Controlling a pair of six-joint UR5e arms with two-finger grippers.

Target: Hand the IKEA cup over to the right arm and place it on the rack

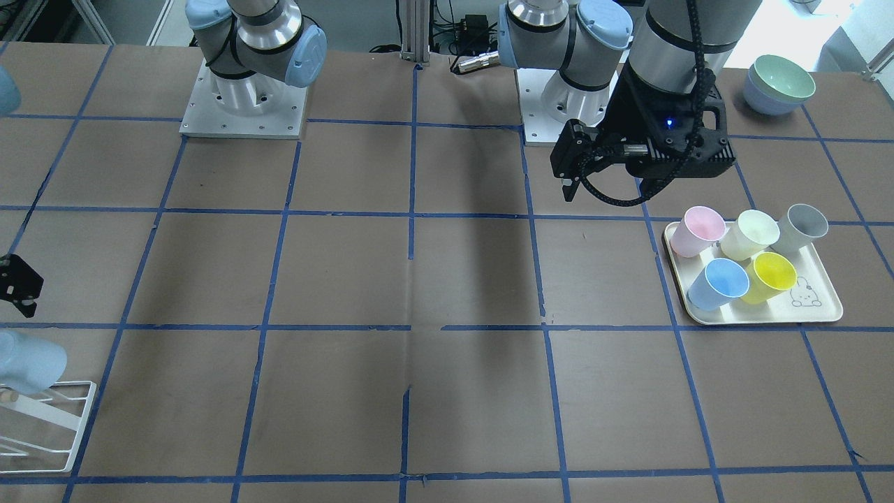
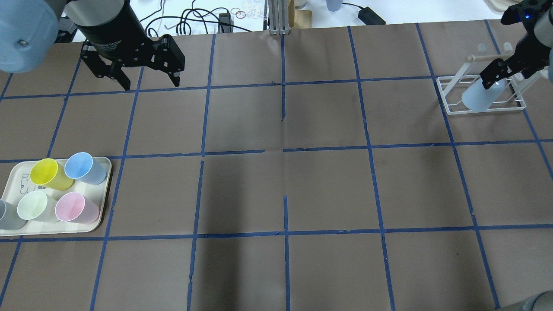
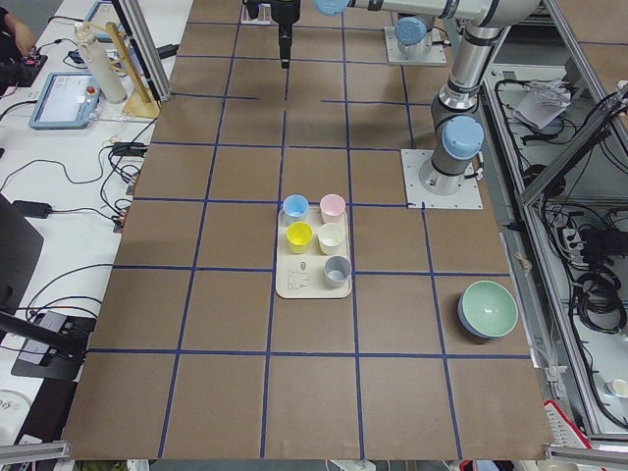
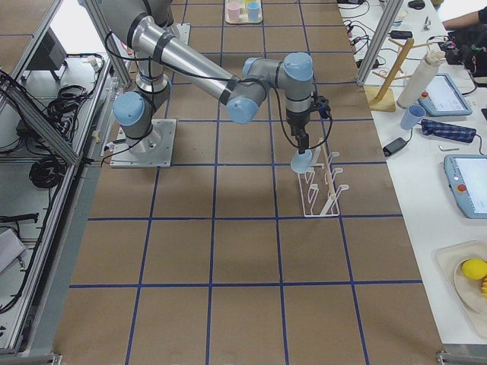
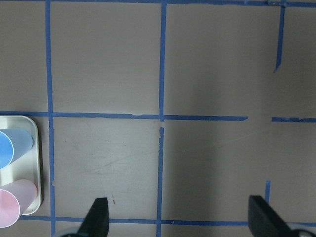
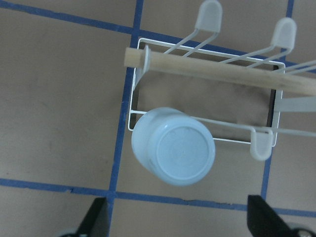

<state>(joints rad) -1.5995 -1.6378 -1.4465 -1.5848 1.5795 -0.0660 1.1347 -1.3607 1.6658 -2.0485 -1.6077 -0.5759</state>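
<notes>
Two end effectors, both spread open. Overhead, I see the left end effector [image 2: 151, 82] empty above the brown table [image 2: 324, 185]. On the right wrist camera, the pale grey-blue plastic tumbler [image 6: 174, 146] sits bottom-up on the white wire rack [image 6: 260, 144], apparently clear of the right end effector [image 6: 177, 202].

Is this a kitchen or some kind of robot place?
Most likely a robot lab. The left arm and right arm are bolted to a table gridded with blue tape, and side benches hold cables and a control tablet.
</notes>
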